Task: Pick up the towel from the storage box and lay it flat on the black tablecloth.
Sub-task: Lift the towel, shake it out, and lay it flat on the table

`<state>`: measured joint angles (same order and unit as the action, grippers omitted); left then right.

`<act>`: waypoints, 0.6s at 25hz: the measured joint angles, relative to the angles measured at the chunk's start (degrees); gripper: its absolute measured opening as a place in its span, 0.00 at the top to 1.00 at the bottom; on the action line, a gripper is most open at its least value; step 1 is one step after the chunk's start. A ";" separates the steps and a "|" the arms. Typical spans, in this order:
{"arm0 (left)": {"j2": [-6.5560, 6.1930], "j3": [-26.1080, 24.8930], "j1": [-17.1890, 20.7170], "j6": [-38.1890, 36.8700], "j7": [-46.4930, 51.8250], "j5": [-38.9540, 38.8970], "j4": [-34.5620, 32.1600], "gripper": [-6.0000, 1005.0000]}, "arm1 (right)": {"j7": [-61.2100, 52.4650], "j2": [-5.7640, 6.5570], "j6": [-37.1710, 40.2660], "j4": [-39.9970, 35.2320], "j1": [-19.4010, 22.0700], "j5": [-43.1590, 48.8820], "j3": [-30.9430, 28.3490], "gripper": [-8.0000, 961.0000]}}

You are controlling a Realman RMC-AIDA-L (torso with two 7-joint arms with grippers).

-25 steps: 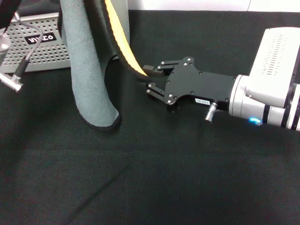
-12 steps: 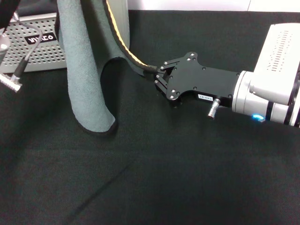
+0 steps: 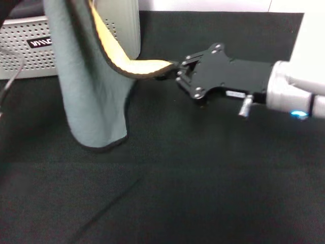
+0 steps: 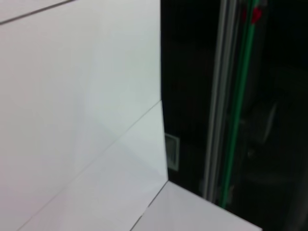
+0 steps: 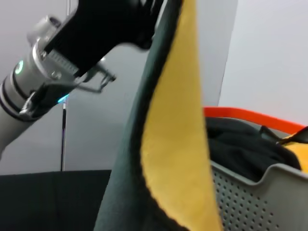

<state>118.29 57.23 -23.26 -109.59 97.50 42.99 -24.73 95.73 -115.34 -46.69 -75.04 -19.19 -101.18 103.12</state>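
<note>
1. The right claw [image 3: 179, 71] pinches one edge of the towel [image 3: 91, 96]. The rest hangs beyond its tips from the left claw [image 5: 144, 19] above, whose fingers cannot be made out.
2. Advice: draw that edge away from the box [image 3: 30, 48], then lower both holds so the cloth spreads flat on the tablecloth [image 3: 203, 178] below the right claw.
3. Since the earlier frames, the right claw has closed on the edge and lifted it sideways, baring the yellow face.

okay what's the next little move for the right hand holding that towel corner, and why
Probably draw the right hand farther right. It pinches one corner of the towel, whose grey-green bulk hangs in a fold above the black tablecloth. In the right wrist view the left hand holds its top.
</note>
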 joint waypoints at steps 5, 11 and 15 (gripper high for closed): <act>-2.45 0.18 4.02 -0.13 0.59 1.95 -0.38 0.98 | -8.04 -0.05 -6.80 -10.11 5.44 7.74 -6.00 0.98; -4.45 0.24 9.32 -0.63 1.87 7.61 -4.21 0.98 | -15.92 0.00 -14.77 -20.36 9.72 12.91 -9.92 0.98; -5.19 0.17 12.03 -2.40 3.53 12.27 -8.19 0.98 | -21.57 0.02 -17.84 -26.10 11.47 17.34 -10.66 0.98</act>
<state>113.11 57.40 -11.23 -111.99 101.02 55.27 -32.92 74.16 -115.32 -64.53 -101.14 -7.72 -83.84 92.46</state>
